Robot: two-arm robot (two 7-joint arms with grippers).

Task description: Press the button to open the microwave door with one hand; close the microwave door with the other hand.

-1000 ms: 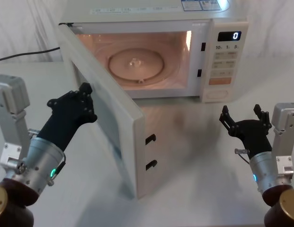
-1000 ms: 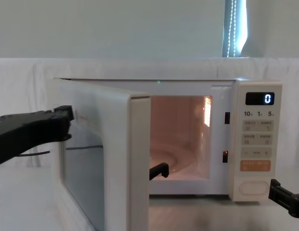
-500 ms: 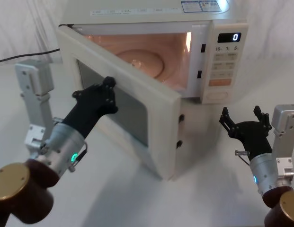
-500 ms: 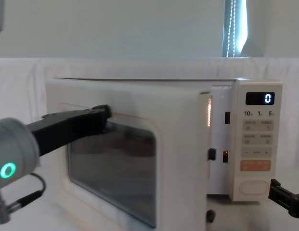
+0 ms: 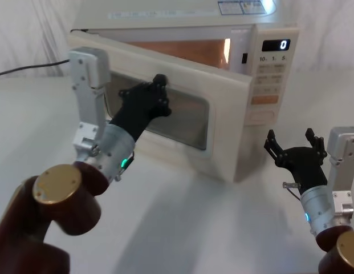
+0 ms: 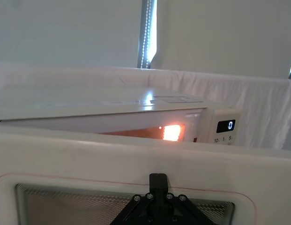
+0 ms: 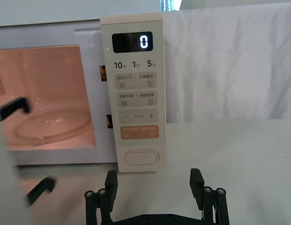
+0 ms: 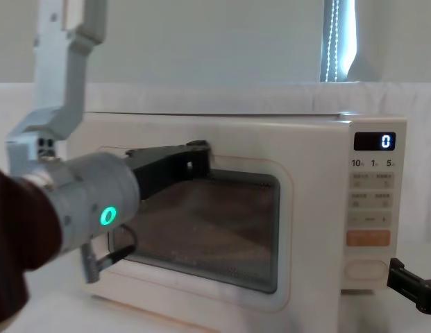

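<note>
**Door almost shut, left arm pushing on the glass**

So the microwave door point(image 5: 165, 123) is hanging a bit ajar; hinge side is on the robot's left, and the free edge sits just off the control panel point(image 5: 272, 74), with a strip of the lit orange cavity point(image 5: 182, 50) showing above the door's top edge in the head view; from the chest view the door nearly covers the whole opening. The left gripper point(image 5: 157, 97) is up against the outer face of the door, at the upper part of the dark window point(image 8: 222, 229); can't tell from any angle whether its fingers are apart or together, they just look bunched against the panel. The right gripper point(image 5: 295, 147) sits low over the white table point(image 5: 194, 228), well in front of the panel and touching nothing; fingers spread wide, nothing between them. The button point(image 7: 142, 157) is at the bottom of the panel, under the orange key point(image 7: 139, 133); display point(image 7: 132, 42) reads 0.
</note>
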